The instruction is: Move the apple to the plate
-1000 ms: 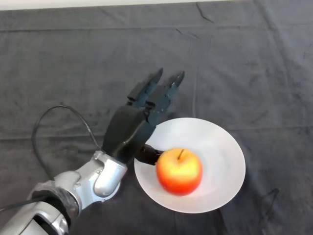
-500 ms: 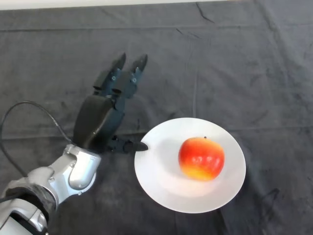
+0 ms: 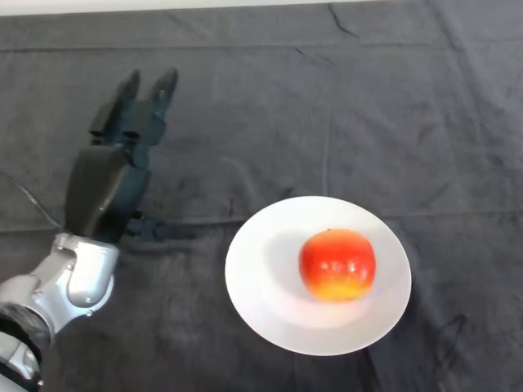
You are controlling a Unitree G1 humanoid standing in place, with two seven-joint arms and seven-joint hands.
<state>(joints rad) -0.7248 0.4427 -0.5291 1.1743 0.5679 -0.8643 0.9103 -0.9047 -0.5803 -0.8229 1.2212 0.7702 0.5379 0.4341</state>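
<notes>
Apple (image 3: pixel 337 265): red, yellow-orange patch on near lower side, glossy highlights. Round, whole, lying on plate, slightly right of plate's centre. Stem not visible; small dark spot at top edge.

Plate (image 3: pixel 253 286): plain white, round, shallow, flat on dark cloth, right of view's centre, toward near edge. Apple's soft shadow falls on plate to left. Nothing touching apple but plate beneath it.

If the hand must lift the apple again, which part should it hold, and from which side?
Probably around the widest middle of the apple, coming from the robot's left, where the open left hand is. The apple sits rounded on the white plate, with free space on that side.
</notes>
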